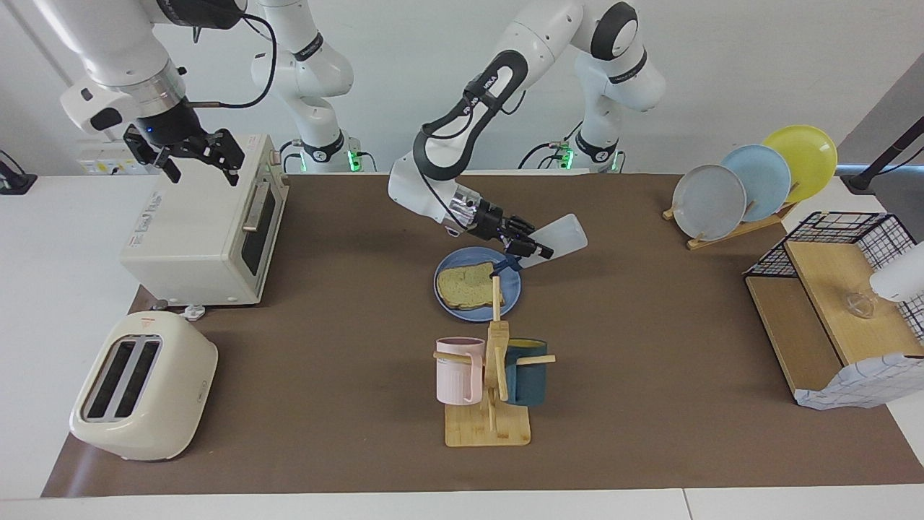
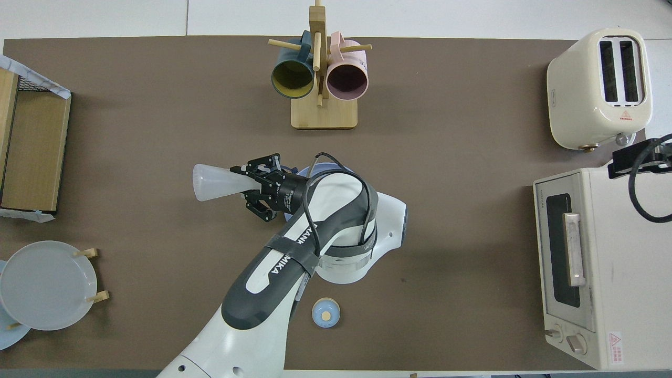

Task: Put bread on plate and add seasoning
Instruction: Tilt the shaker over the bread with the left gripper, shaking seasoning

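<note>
The bread (image 1: 465, 286) lies flat on the round blue plate (image 1: 512, 292) in the middle of the table. My left gripper (image 1: 535, 249) (image 2: 247, 181) is shut on the seasoning (image 1: 561, 235) (image 2: 212, 182), a translucent bottle. The bottle is tilted, its dark cap pointing down at the plate's rim beside the bread and its base raised. In the overhead view my left arm hides the bread and most of the plate. My right gripper (image 1: 198, 155) hangs open and empty over the toaster oven (image 1: 202, 231).
A wooden mug tree (image 1: 491, 383) with a pink and a teal mug stands just farther from the robots than the plate. A small blue-domed bell (image 2: 325, 313) sits near the robots. A toaster (image 1: 141, 386), plate rack (image 1: 751, 180) and wire basket shelf (image 1: 837, 303) line the table's ends.
</note>
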Available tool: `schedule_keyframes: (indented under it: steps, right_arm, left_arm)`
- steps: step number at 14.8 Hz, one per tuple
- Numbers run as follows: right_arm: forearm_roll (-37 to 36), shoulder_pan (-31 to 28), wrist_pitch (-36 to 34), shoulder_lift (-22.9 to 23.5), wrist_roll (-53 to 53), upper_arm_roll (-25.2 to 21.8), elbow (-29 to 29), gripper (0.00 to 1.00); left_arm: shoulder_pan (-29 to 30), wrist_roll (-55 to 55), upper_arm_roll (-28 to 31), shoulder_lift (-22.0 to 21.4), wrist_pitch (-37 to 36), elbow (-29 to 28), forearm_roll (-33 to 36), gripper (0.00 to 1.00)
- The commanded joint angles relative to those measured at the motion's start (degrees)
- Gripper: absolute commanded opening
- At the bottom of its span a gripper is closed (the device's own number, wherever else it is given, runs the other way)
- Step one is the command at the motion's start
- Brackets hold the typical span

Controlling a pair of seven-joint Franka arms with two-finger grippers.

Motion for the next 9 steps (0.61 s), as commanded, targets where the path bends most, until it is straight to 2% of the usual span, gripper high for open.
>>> schedule_keyframes:
  steps: [1,9]
  right_arm:
    - [0.0,-0.6,0.5,-0.7,-1.4,0.3,-1.0,1.0]
    - [0.0,-0.6,0.5,-0.7,-1.4,0.2,-1.0,1.0]
  left_arm:
    - [-0.6,0.2,0.4,1.7,-0.4,3.4,0.8,0.22]
    - [-9.4,0.3,0.1,1.3,-6.2,4.7,-4.7,0.21]
